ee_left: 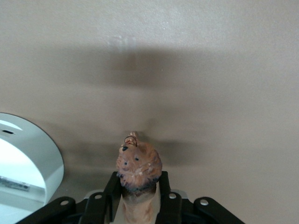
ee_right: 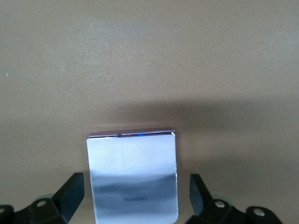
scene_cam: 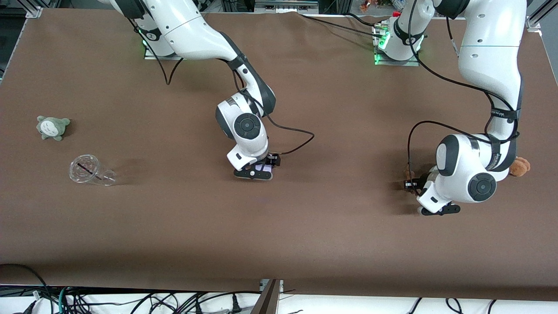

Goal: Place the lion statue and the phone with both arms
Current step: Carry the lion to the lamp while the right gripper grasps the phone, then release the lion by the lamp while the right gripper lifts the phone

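The lion statue (ee_left: 138, 163), reddish-brown with a darker mane, is clamped between my left gripper's (ee_left: 138, 178) black fingers (ee_left: 112, 191). In the front view this gripper (scene_cam: 412, 182) is low over the table at the left arm's end, with a bit of the statue (scene_cam: 408, 173) showing. The phone (ee_right: 133, 179), a pale lavender-white rectangle marked HUAWEI, sits between my right gripper's (ee_right: 135, 186) open fingers (ee_right: 74, 189) with a gap on each side. In the front view the right gripper (scene_cam: 265, 169) is low at the table's middle, over the phone (scene_cam: 262, 167).
A tan-brown plush toy (scene_cam: 520, 166) lies beside the left arm's wrist. A white round-based device (ee_left: 23, 163) shows beside the left gripper. A grey-green plush (scene_cam: 52, 127) and a clear plastic cup (scene_cam: 89, 171) on its side lie far out on the right arm's side.
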